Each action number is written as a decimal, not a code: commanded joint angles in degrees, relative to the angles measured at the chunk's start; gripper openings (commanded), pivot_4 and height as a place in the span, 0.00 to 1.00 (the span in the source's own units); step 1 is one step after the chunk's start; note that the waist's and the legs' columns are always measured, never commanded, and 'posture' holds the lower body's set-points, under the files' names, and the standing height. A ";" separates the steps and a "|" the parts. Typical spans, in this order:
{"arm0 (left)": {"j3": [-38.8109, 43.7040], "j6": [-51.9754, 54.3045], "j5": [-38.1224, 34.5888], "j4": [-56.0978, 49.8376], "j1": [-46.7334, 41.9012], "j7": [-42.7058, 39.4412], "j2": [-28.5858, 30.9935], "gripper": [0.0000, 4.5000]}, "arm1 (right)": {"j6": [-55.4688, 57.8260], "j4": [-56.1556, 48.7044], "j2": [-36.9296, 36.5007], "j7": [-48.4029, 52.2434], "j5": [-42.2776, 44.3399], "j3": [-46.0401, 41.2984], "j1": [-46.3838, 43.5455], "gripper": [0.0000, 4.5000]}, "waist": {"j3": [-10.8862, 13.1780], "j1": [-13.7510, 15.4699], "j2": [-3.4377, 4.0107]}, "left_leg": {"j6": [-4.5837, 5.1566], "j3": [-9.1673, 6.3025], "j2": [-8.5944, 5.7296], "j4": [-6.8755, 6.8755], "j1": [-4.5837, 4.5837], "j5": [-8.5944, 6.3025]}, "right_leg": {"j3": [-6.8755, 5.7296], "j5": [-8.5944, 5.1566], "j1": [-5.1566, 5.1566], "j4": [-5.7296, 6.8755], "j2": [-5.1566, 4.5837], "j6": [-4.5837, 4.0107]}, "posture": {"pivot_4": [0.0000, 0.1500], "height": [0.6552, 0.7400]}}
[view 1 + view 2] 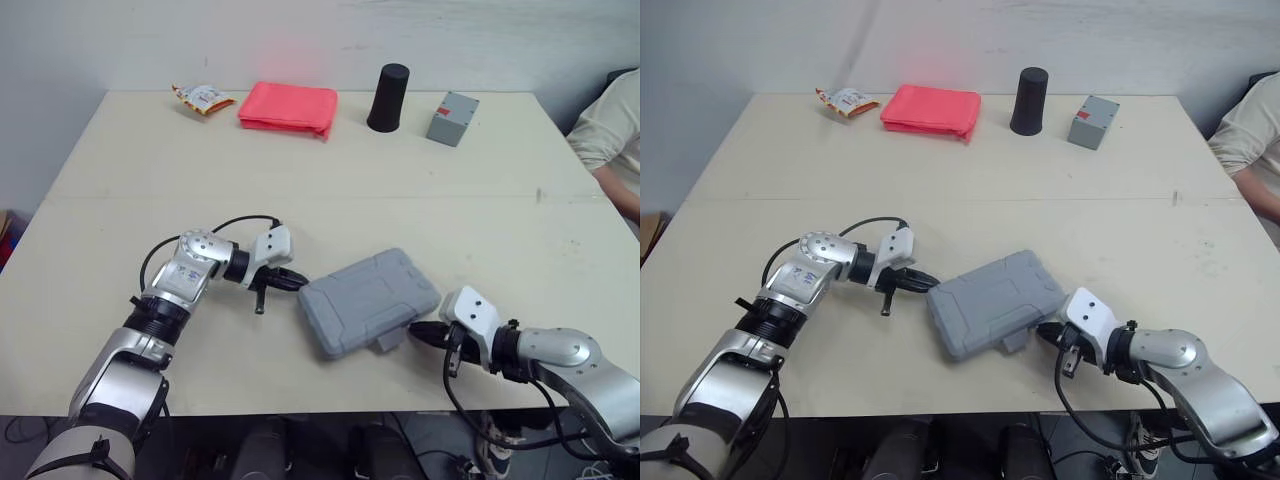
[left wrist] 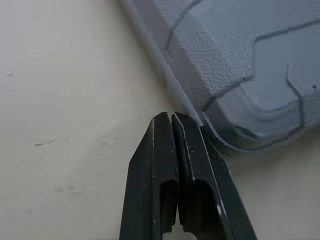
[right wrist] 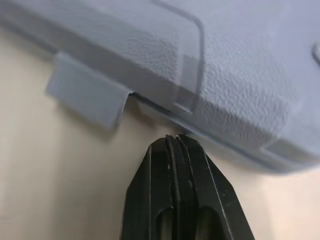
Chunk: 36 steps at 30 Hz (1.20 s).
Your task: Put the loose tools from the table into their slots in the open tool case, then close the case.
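The left arm came in from the near left corner, bent at the elbow, its forearm lying low over the tabletop [image 1: 120,200] and pointing right. The left claw [image 2: 170,116] was clenched, its two black fingers pressed flat together with nothing between them, and its tips sat against the left edge of the tool case [image 1: 368,300], close to a rounded corner. The grey case lay flat and askew near the front middle of the tabletop, with its lid down. A small latch tab [image 3: 87,97] stuck out from its near edge. Just right of that tab, the right claw [image 3: 172,137] was likewise clenched on nothing, its tips just beside the case's lower rim (whether they touched it could not be told). The right arm reached in from the near right corner, forearm low and pointing left.

Along the far edge, from left to right, lay a snack packet [image 1: 203,97] with print too small to read, a folded red cloth [image 1: 288,106], an upright black cup [image 1: 389,98] and a grey box [image 1: 1092,120] bearing a small red mark. A person's pale sleeve [image 1: 610,130] showed at the right edge.
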 commanded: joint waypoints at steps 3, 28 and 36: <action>6.15 -2.86 -1.39 -7.19 -0.68 1.84 1.85 0.01 | 3.09 -3.24 1.23 0.56 4.71 -7.59 2.04 0.01 | 0.00 0.06 0.00 | 0.01 0.00 0.00 -0.01 -0.02 0.01 | 0.00 0.00 -0.01 0.02 -0.01 0.00 | 1.00 0.95; -18.97 4.34 14.56 -4.09 -3.07 4.42 -8.70 0.01 | 13.04 -15.54 3.21 -1.41 12.98 -6.37 7.58 0.01 | -1.54 -0.51 -0.09 | 0.40 -0.41 0.08 -0.19 0.80 -0.42 | -0.26 -0.06 1.08 -0.46 -0.02 -0.11 | 1.00 0.95; -17.85 3.92 14.61 -2.59 -3.86 5.67 -10.40 0.01 | 13.35 -11.58 3.70 -2.63 8.76 -1.30 2.64 0.01 | -1.80 -0.38 0.05 | 0.36 -0.46 0.17 -0.20 1.01 -0.66 | -0.24 -0.12 1.37 -0.66 -0.06 -0.22 | 1.00 0.95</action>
